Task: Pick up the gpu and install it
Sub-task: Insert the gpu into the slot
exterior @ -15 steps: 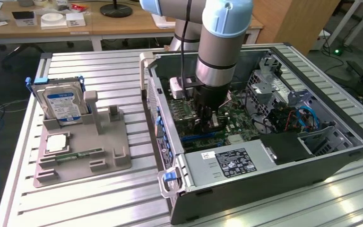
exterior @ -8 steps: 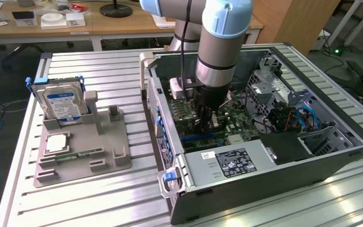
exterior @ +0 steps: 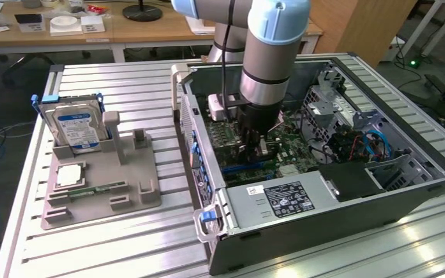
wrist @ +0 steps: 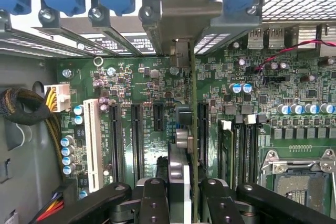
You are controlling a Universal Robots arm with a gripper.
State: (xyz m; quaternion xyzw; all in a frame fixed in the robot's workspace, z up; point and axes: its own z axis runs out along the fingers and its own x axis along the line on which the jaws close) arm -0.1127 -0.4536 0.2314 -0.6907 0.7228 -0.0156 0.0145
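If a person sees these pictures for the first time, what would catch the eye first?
First, the robot arm reaching down into the open computer case, its gripper shut on the gpu, held edge-on above the motherboard slots. Next, on the grey holder at the exterior view's left, the hard drive with its blue-white label stands upright.

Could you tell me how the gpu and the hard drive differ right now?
The gpu is inside the computer case, edge-on over the motherboard, clamped by the gripper; the hard drive stands in the grey holder outside, untouched. The gpu is green board; the hard drive is silver, blue-labelled. Both stand upright.
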